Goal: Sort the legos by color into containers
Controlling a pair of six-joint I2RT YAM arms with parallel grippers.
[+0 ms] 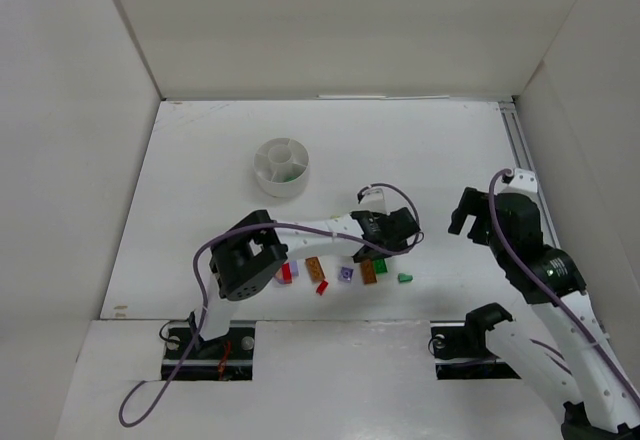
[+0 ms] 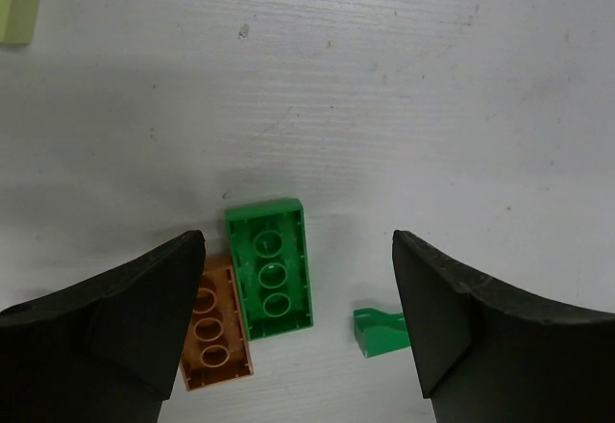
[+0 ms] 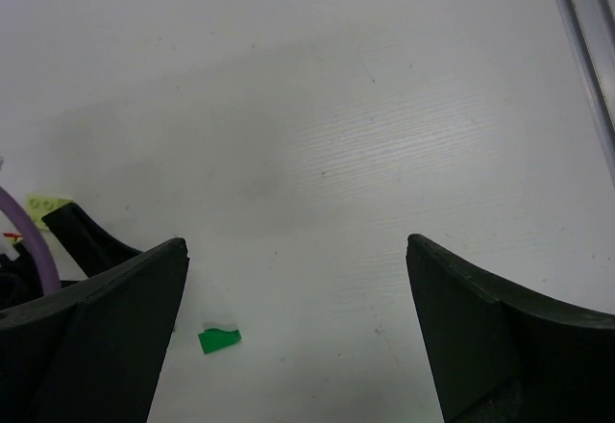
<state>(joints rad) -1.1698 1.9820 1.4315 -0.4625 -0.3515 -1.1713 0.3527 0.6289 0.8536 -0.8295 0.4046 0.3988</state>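
The round white tub with wedge compartments stands at the back left; a green piece shows inside it. Loose legos lie in a row near the front: red, orange-brown, lavender, an orange-brown brick, a green brick and a small green piece. My left gripper is open just above the green brick, which lies upside down beside the orange-brown brick. The small green piece lies by the right finger. My right gripper is open and empty, raised at the right.
White walls enclose the table on three sides. A metal rail runs along the right edge. A pale yellow brick lies at the top left of the left wrist view. The left arm's purple cable loops over the arm.
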